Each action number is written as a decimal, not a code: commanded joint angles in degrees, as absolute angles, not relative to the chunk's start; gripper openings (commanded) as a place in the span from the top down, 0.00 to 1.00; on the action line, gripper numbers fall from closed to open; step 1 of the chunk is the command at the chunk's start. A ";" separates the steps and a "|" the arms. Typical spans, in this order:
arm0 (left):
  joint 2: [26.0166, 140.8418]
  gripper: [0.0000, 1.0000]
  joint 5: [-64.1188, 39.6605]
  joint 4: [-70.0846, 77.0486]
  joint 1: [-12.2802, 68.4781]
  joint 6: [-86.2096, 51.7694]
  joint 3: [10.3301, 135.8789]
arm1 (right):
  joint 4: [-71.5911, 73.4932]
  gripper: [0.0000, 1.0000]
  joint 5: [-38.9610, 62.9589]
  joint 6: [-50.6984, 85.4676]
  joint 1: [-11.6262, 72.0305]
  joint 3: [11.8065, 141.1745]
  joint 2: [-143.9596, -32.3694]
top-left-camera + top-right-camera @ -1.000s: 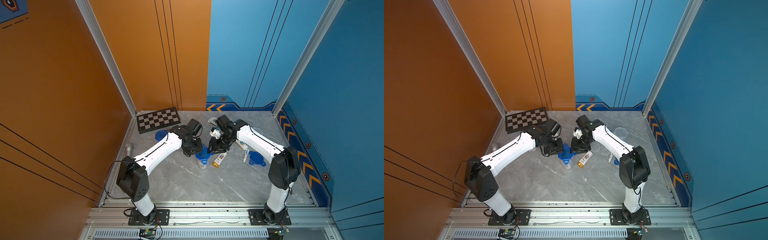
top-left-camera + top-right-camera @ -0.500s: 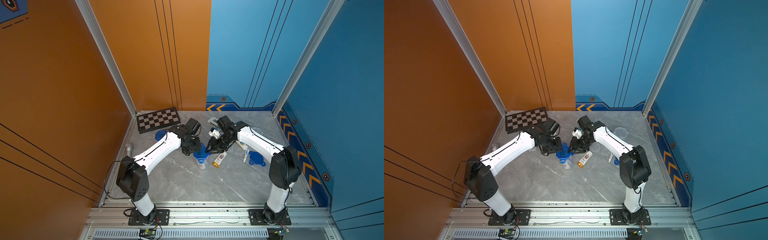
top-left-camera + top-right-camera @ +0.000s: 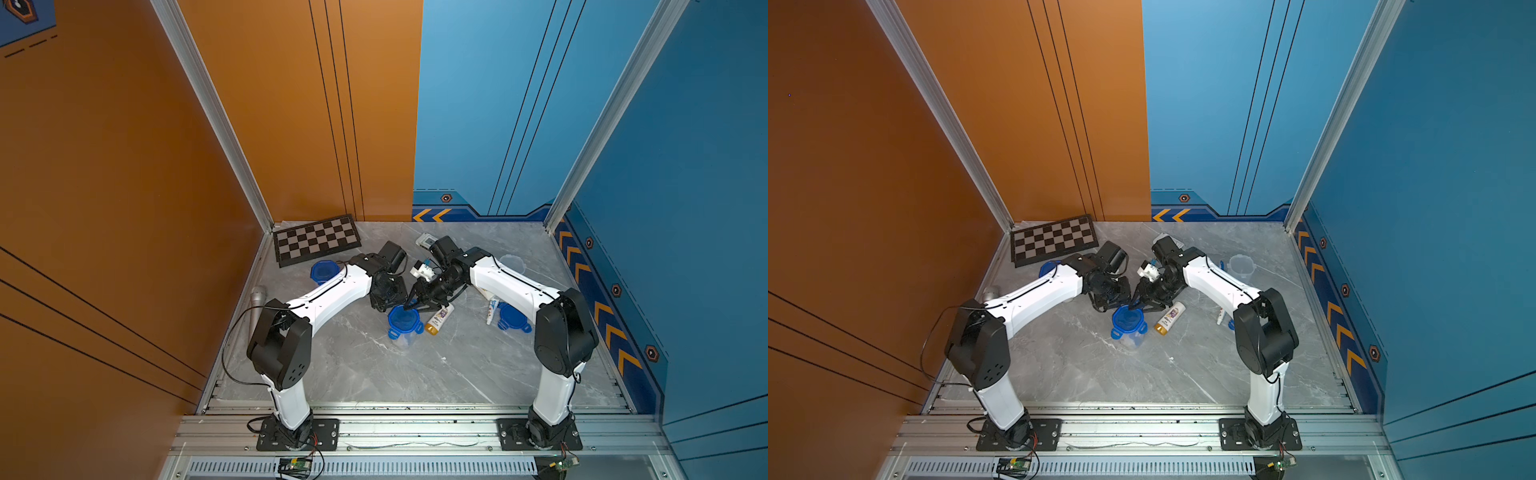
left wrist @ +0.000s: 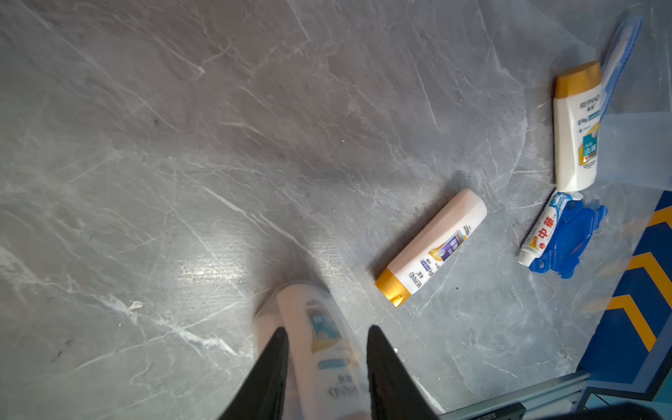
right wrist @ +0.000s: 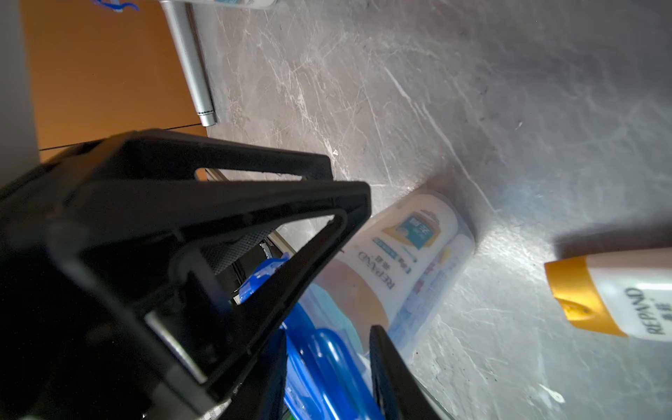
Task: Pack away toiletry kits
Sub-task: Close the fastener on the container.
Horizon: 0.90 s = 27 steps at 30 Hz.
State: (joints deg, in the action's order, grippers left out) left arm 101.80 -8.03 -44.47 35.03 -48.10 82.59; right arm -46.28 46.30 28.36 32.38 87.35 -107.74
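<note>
A clear cup (image 3: 404, 338) with a blue lid (image 3: 402, 321) stands mid-table, seen in both top views, the cup (image 3: 1130, 340) under its lid (image 3: 1128, 321). A white gold-capped bottle (image 5: 400, 247) is inside it. My left gripper (image 4: 327, 336) is part shut at the cup's lid. My right gripper (image 5: 327, 334) is shut on the blue lid (image 5: 320, 356) at its edge. A loose bottle (image 3: 439, 318) lies just right of the cup. Further right lie a toothpaste tube (image 3: 492, 309) on a blue lid (image 3: 514, 319), another bottle (image 4: 578, 131) and a toothbrush (image 4: 618, 54).
An empty clear cup (image 3: 512, 262) stands at the back right. A blue-lidded cup (image 3: 323, 271) sits behind my left arm. A chessboard (image 3: 316, 239) lies at the back left, a grey microphone (image 3: 257, 299) along the left edge, and a flat white box (image 3: 426, 240) at the back.
My right gripper has come left onto the cup's blue lid, and its jaws have narrowed. The left gripper has come down a little and the cup has shifted slightly.
</note>
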 commanded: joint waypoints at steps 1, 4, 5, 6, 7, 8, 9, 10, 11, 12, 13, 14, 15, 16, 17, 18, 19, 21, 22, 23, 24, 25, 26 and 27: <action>102.94 0.62 -17.50 -46.86 38.71 -47.84 80.77 | -41.39 0.60 39.83 28.21 33.83 85.91 -110.18; 102.42 0.62 -17.14 -46.93 38.10 -47.55 80.77 | -42.05 0.55 38.91 26.66 33.61 86.95 -109.04; 102.14 0.62 -16.89 -46.90 37.71 -47.47 80.77 | -42.62 0.52 38.77 25.86 33.65 87.79 -108.64; 101.92 0.62 -16.76 -46.86 37.41 -47.30 80.77 | -43.22 0.51 38.60 25.17 33.66 88.68 -108.42; 101.70 0.62 -16.65 -46.92 37.13 -47.16 80.77 | -43.61 0.50 38.57 24.61 33.70 89.37 -108.15; 101.37 0.62 -16.48 -46.88 36.71 -46.96 80.77 | -44.00 0.49 38.62 24.17 33.74 90.00 -107.87; 100.97 0.62 -16.37 -46.86 36.25 -46.73 80.78 | -44.17 0.48 38.59 23.84 33.75 90.51 -107.54; 100.67 0.62 -16.23 -46.91 35.84 -46.59 80.69 | -44.21 0.48 38.61 23.59 33.78 90.94 -107.18; 100.24 0.61 -16.19 -46.85 35.28 -46.39 80.58 | -44.17 0.47 38.46 23.38 33.75 91.26 -106.92; 99.83 0.60 -16.15 -46.93 34.88 -46.19 80.45 | -44.21 0.46 38.44 23.26 33.88 91.52 -106.57; 99.52 0.59 -16.25 -46.90 34.52 -46.02 80.36 | -44.21 0.46 38.40 23.12 33.97 91.89 -106.40; 99.04 0.58 -16.23 -46.91 34.09 -45.74 80.17 | -44.17 0.46 38.41 23.05 33.97 92.17 -106.04; 98.65 0.58 -16.23 -46.92 33.70 -45.47 80.03 | -44.21 0.46 38.36 23.13 34.03 92.48 -105.85; 98.23 0.57 -16.25 -46.95 33.30 -45.23 79.94 | -44.12 0.45 38.24 23.12 34.10 92.76 -105.65; 97.79 0.56 -16.24 -46.98 32.84 -44.97 79.81 | -44.21 0.45 38.08 23.25 34.27 93.02 -105.35; 97.26 0.55 -16.32 -46.93 32.47 -44.70 79.65 | -44.21 0.45 37.97 23.44 34.36 93.27 -105.12; 96.88 0.54 -16.30 -46.93 32.14 -44.42 79.63 | -44.22 0.45 37.81 23.70 34.35 93.26 -104.88; 95.91 0.52 -16.13 -47.31 31.61 -43.75 79.66 | -44.64 0.45 37.37 24.07 34.39 93.09 -103.78; 95.79 0.52 -15.61 -48.17 31.55 -43.16 80.11 | -45.01 0.45 36.90 24.22 34.43 92.99 -103.20; 95.52 0.52 -14.60 -49.56 31.63 -42.26 80.91 | -45.55 0.45 36.30 24.17 34.42 92.78 -102.40; 95.18 0.52 -13.55 -50.72 31.75 -41.53 81.67 | -46.19 0.45 35.93 24.04 34.50 92.73 -101.69; 94.68 0.51 -12.64 -51.79 31.89 -40.71 82.38 | -47.07 0.45 35.39 23.84 34.50 92.65 -100.82; 94.18 0.51 -12.04 -52.79 31.91 -39.93 82.77 | -48.33 0.45 34.88 23.38 34.59 92.77 -100.10; 93.69 0.50 -11.73 -53.69 31.90 -39.21 83.04 | -49.91 0.45 33.90 22.80 34.68 92.94 -99.37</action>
State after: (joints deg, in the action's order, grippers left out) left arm 96.16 -12.93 -48.93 31.62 -42.76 81.01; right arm -47.51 36.80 24.14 34.20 90.83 -103.26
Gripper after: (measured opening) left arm 0.494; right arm 0.551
